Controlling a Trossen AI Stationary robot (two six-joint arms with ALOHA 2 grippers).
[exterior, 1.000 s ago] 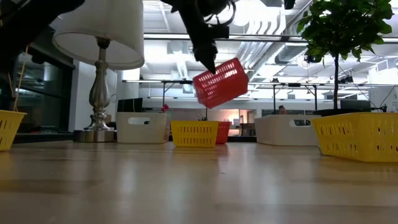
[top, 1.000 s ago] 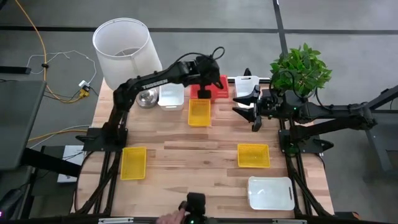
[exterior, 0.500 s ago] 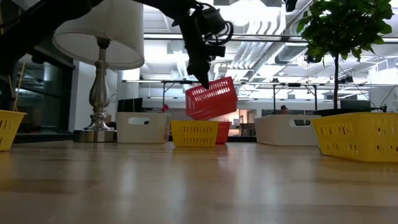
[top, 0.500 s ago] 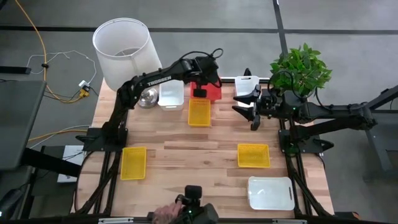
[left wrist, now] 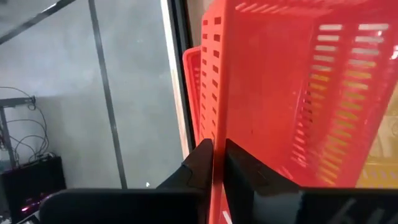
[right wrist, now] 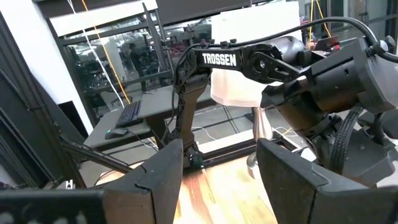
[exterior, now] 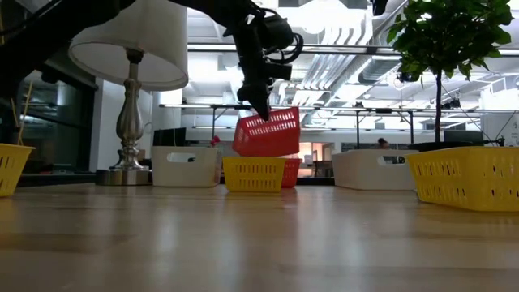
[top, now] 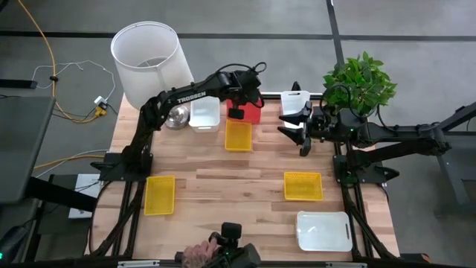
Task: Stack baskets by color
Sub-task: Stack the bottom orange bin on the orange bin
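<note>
While overhead hides it, left gripper (left wrist: pixel 213 163) pinches red basket (left wrist: pixel 292 93) rim — tilted.

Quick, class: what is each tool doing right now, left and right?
Left tool: closed on the rim of a red basket, held above the table.
Right tool: open, holding nothing.

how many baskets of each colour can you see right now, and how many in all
yellow baskets: 3
white baskets: 3
red baskets: 2 that can be told apart, one lifted and one on the table behind it; any more nested there would be hidden
total: 8
</note>
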